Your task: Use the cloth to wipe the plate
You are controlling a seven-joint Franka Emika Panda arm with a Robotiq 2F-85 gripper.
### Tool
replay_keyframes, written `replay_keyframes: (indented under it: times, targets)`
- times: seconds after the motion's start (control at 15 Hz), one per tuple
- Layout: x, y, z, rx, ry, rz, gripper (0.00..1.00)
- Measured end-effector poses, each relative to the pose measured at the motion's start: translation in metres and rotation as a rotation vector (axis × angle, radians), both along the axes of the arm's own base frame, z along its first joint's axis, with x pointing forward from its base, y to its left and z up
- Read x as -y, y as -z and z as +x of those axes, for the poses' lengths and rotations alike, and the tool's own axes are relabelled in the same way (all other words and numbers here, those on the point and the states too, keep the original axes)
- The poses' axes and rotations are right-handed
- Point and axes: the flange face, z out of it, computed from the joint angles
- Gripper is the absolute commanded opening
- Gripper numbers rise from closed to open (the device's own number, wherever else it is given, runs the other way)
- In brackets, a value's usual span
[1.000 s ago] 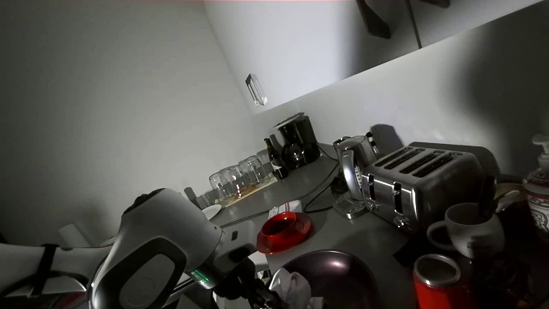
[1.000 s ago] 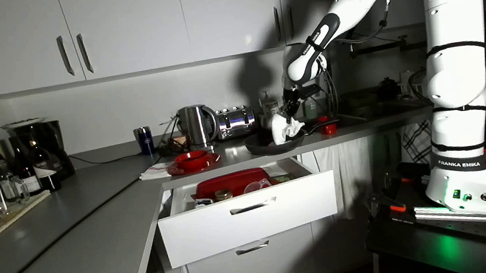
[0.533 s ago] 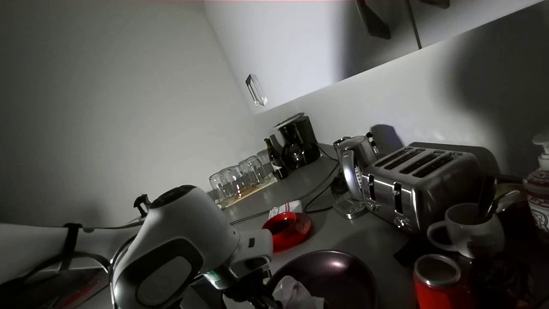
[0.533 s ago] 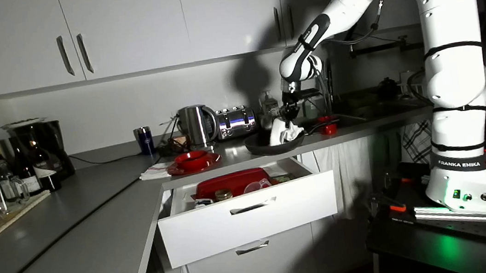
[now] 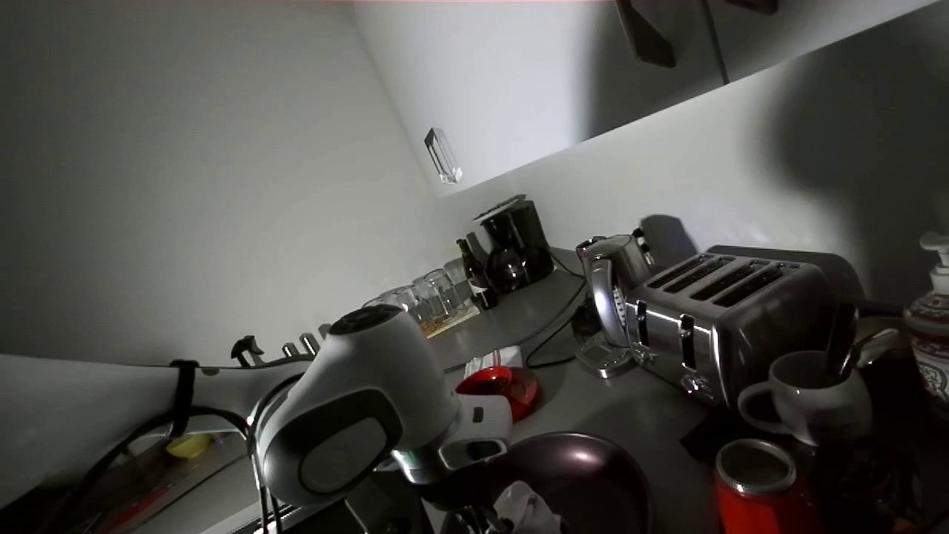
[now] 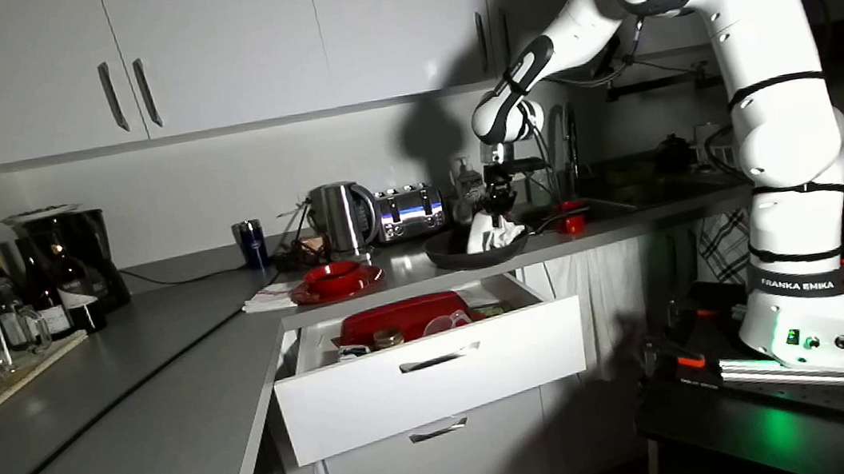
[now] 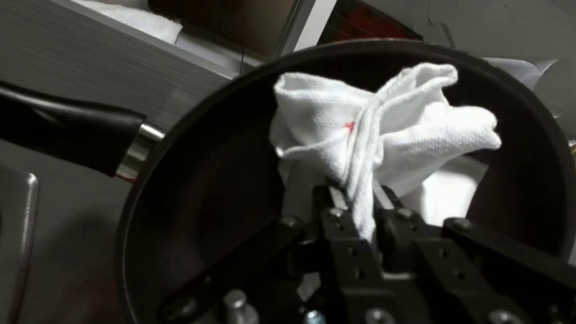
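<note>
Cloth (image 7: 366, 135), white, bunched, folds flaring, red-marked

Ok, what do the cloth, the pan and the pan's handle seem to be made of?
Cloth: soft woven fabric, perhaps cotton, matte; weave and floppy folds show in the wrist view.
Pan: probably metal with a dark coating, going by the smooth sheen in an exterior view.
Handle: likely black plastic, semi-gloss, from its soft highlight; the collar glints like bare metal.
</note>
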Motion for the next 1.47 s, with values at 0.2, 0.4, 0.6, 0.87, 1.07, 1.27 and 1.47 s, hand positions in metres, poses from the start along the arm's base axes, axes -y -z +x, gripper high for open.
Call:
replay_keyframes:
  times: [0.2, 0.4, 0.6, 0.87, 1.07, 1.27, 1.47]
  targets:
    - [0.006, 0.010, 0.007, -0.040, 0.029, 0.011, 0.08]
    - [0.012, 0.035, 0.014, -0.081, 0.065, 0.015, 0.08]
    - [0.016, 0.056, 0.020, -0.106, 0.083, 0.012, 0.08]
    - [0.022, 0.057, 0.026, -0.099, 0.115, -0.005, 0.08]
    - [0.037, 0.052, 0.031, -0.066, 0.161, -0.032, 0.08]
    - [0.063, 0.046, 0.033, -0.030, 0.220, -0.059, 0.08]
    - [0.084, 0.041, 0.035, -0.007, 0.258, -0.074, 0.08]
